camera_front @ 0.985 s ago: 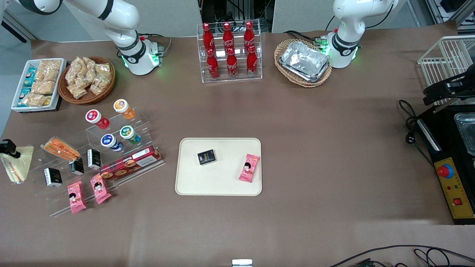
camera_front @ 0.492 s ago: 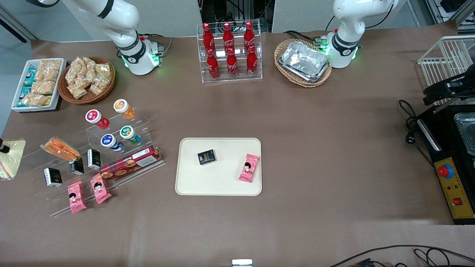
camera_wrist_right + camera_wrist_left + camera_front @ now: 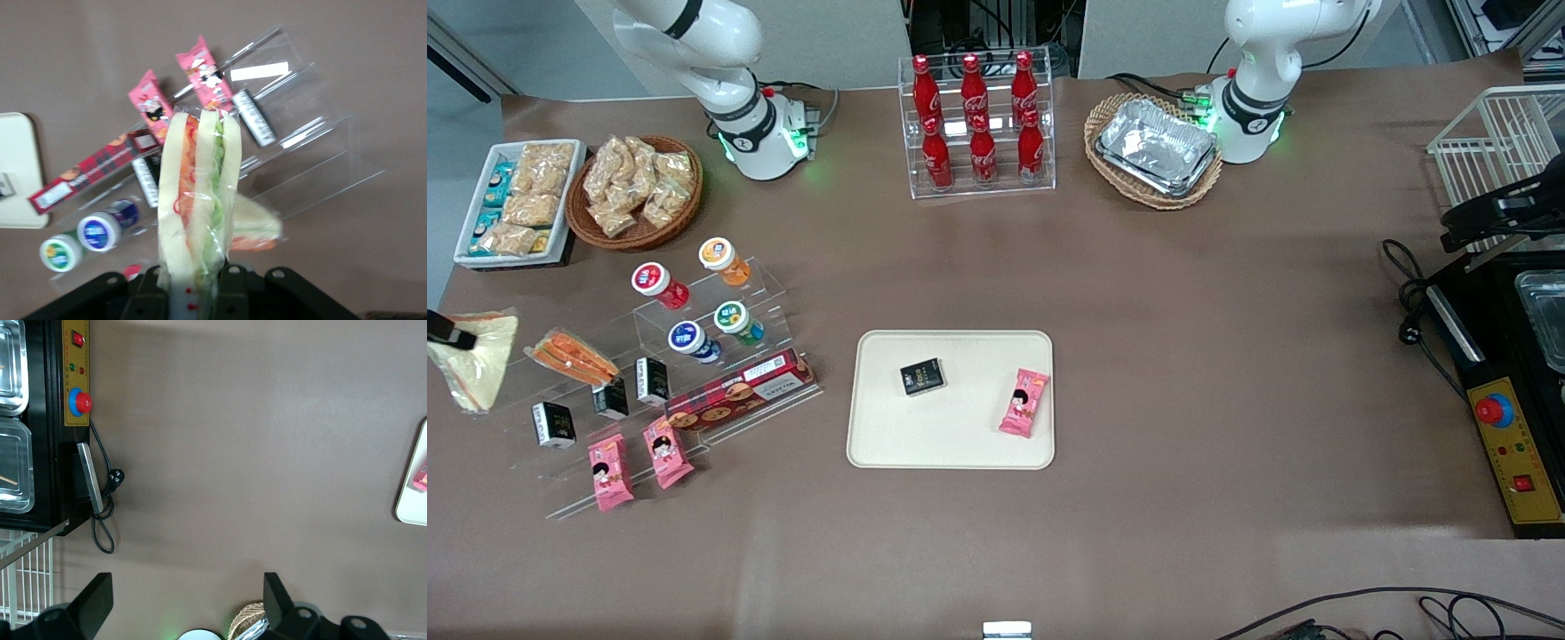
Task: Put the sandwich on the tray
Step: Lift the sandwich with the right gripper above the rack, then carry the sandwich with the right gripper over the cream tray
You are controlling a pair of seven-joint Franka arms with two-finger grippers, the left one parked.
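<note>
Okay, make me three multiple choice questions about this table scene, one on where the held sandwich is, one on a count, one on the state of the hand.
1. Where is the sandwich?
A. on the tray
B. held up at the working arm's end of the table
C. in the wicker basket

2. How many items lie on the tray?
A. two
B. none
C. four

3. What is the hand doing?
A. open above the tray
B. shut on a bottle
C. shut on the sandwich

Answers:
1 B, the front view shows it gripped near the table's edge.
2 A, only a black box and a pink snack pack lie there.
3 C, the wrist view shows the fingers clamping the wedge.
</note>
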